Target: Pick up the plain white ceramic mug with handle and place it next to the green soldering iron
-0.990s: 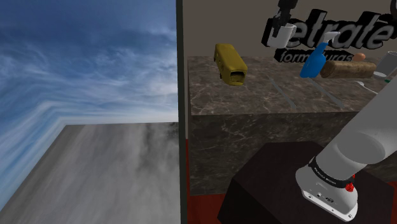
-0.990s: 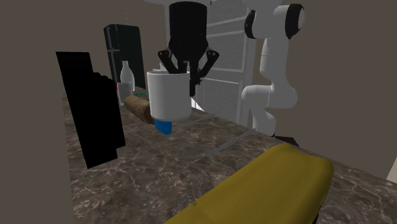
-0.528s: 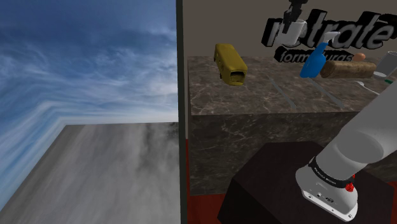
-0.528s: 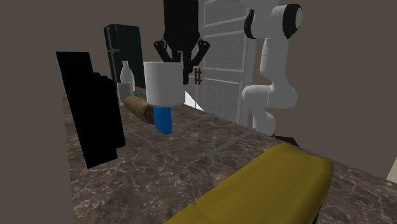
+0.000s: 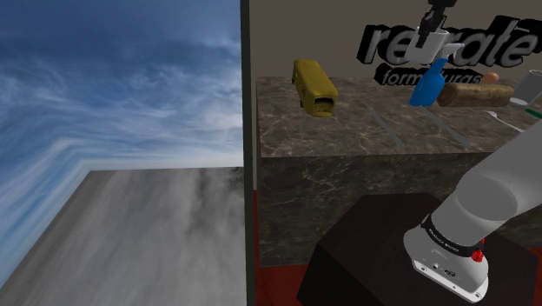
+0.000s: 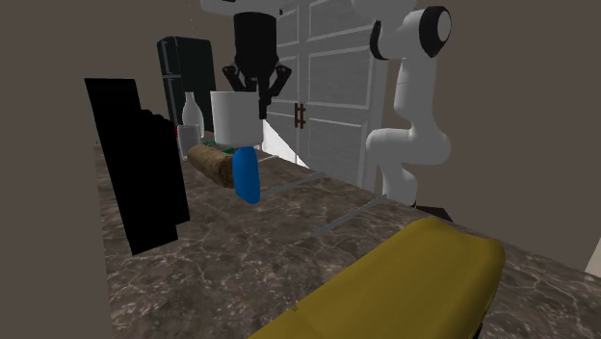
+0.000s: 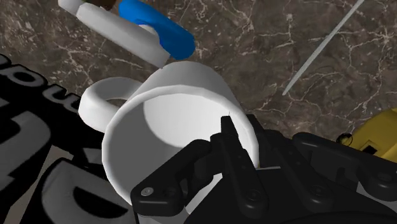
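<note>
While gripped by pincer (image 7: 236, 147), mug (image 7: 191, 89) plain white, loop handle (image 7: 94, 105).

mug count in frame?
1. The white mug is clasped in the gripper above the marble counter, near the blue spray bottle. More could be hidden behind the black sign.

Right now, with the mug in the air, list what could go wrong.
1. The jaws pinch the mug by one side of its rim only, so it could swing or slip.
2. The mug hangs close above the blue spray bottle; lowering it here could hit the bottle.
</note>
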